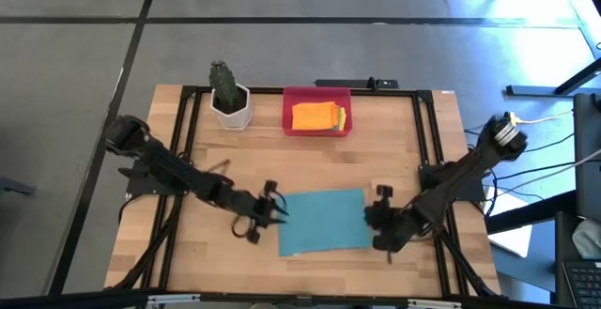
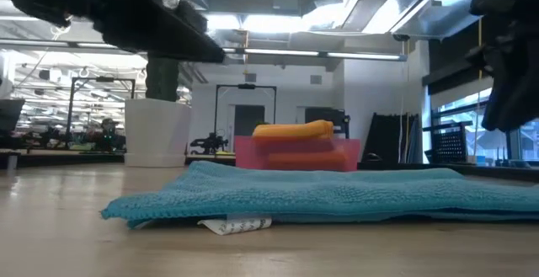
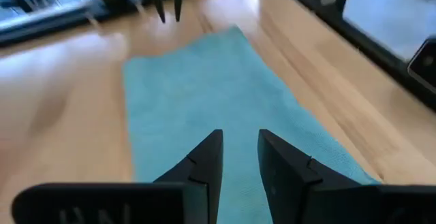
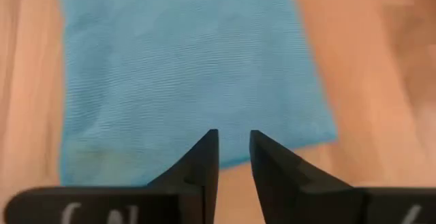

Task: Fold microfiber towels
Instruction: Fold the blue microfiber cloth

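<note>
Teal-blue towel (image 1: 322,221) flat on desk (image 1: 394,149), between left hand (image 1: 278,217) and right hand (image 1: 373,217); both slightly parted, gripping nothing.

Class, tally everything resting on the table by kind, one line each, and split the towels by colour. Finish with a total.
Teal towel, folded over: 1
Orange towel, folded in the tray: 1
Yellow towel, edge showing beside the orange: 1
Red tray: 1
Potted plant in a white pot: 1
Total: 5
</note>
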Tool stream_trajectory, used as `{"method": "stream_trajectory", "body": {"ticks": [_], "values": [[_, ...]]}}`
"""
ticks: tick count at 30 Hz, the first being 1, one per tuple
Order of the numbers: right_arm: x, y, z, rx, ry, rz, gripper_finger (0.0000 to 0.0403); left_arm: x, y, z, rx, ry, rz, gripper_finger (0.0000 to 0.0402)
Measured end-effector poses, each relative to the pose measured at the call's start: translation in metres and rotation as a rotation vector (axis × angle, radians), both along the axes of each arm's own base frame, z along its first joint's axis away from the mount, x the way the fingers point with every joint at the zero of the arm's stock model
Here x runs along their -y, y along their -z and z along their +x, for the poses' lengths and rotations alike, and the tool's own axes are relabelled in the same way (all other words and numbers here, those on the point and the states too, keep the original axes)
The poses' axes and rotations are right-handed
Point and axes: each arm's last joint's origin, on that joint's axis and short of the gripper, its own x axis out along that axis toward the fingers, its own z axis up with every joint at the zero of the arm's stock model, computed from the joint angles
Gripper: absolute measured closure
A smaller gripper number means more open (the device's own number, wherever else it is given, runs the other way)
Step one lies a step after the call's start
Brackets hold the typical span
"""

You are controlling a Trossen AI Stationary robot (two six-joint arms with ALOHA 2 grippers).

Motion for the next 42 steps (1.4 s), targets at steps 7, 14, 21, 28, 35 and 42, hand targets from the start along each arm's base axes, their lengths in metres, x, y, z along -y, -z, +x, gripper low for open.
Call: {"method": "stream_trajectory", "body": {"ticks": [7,14,21,28,35,42], "values": [[0.036,0.003,-0.024,0.411,0.108,0.056,0.0337,-0.037,0.001,-0.026,0.311,-0.098,-0.136,0.0328],[0.044,0.003,-0.008,0.678,-0.005,0.150,0.0338,-0.061,0.001,-0.013,0.379,-0.198,-0.152,0.0328],[0.054,-0.006,0.010,0.733,-0.070,0.187,0.0338,-0.080,-0.009,0.009,0.369,-0.241,-0.212,0.0328],[0.058,0.005,0.020,0.688,-0.020,0.150,0.0340,-0.076,0.012,0.015,0.227,-0.240,-0.235,0.0328],[0.056,0.017,0.021,0.636,0.031,0.249,0.0394,-0.074,0.021,0.013,0.141,-0.254,-0.247,0.0328],[0.046,0.016,0.027,0.508,0.037,0.345,0.0399,-0.071,0.034,0.008,0.005,-0.235,-0.167,0.0329]]}}
